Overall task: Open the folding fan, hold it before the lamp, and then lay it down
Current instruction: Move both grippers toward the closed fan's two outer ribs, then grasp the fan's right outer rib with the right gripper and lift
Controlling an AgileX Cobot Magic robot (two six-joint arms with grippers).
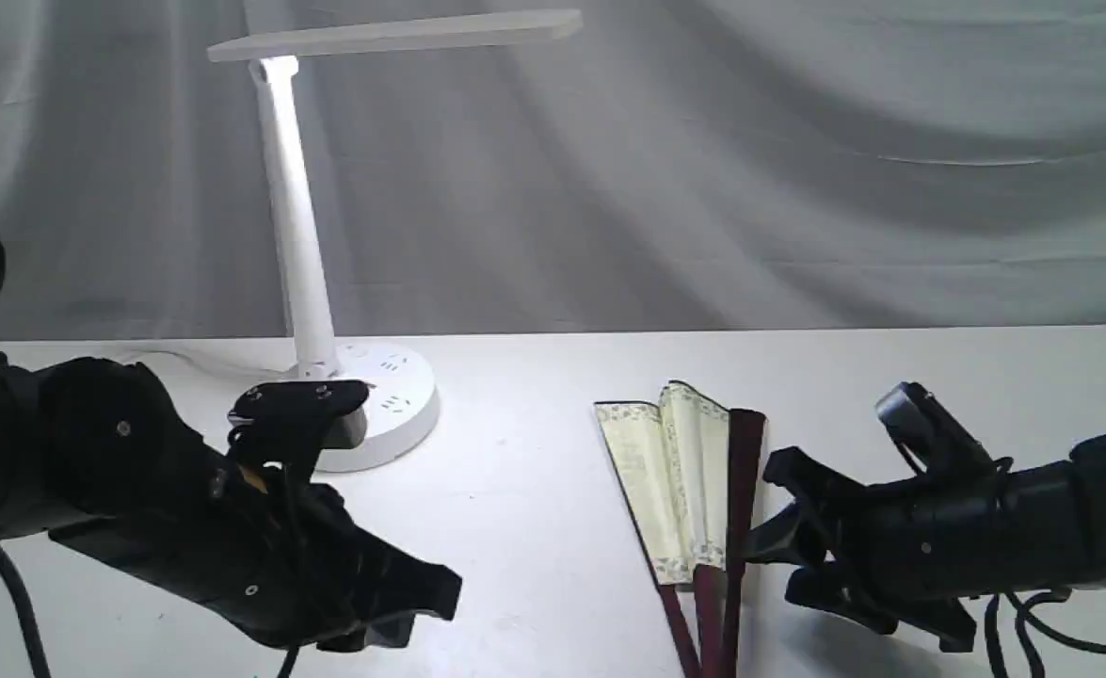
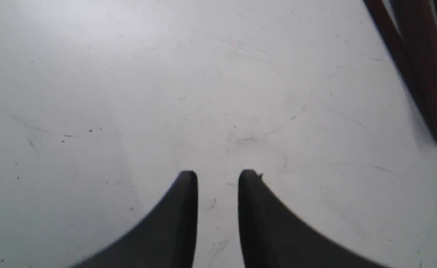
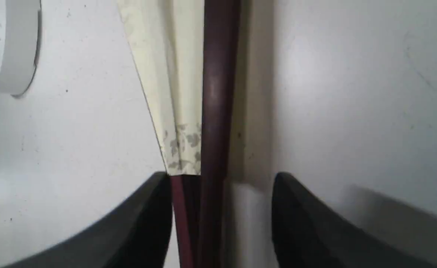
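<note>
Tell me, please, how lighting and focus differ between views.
Exterior view: the white plastic desk lamp appears lit, bar head washed out. Left wrist view: white tabletop crisp, black pincer fingers soft-edged. Right wrist view: cream pleated paper fan slightly soft, its maroon rib dark.

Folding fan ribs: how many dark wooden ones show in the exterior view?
3. The left rib and middle rib below the paper; right rib along the paper's right edge. The folded pleats may hide more.

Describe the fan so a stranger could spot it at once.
On the white table, look right of the lamp. The fan lies flat there, partly spread. It alone has cream pleated paper and dark maroon ribs.
</note>
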